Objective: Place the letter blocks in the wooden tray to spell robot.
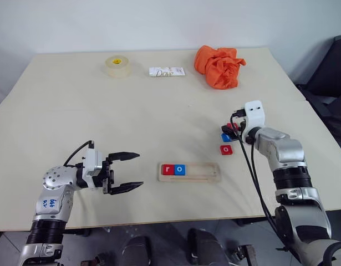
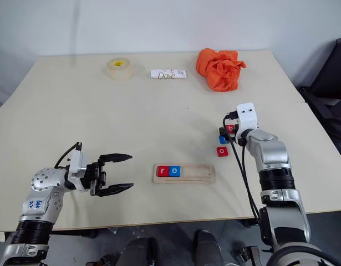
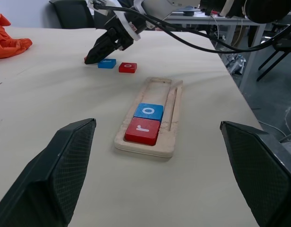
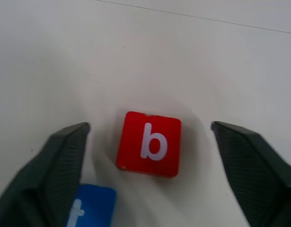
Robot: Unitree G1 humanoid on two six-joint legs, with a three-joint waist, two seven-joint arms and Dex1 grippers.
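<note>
My right gripper (image 4: 147, 142) straddles the red b block (image 4: 149, 144) at frame centre, fingers wide, not yet gripping. I should close squarely (blue t block (image 4: 91, 208) sits close, lower left). Wooden tray (image 1: 206, 172) waits centre-bottom.

You are viewing a pale beige surface (image 1: 103, 111) standing against a plain white wall (image 1: 159, 22); a dark chair (image 1: 334, 72) is sitting at its right, beside grey floor.
</note>
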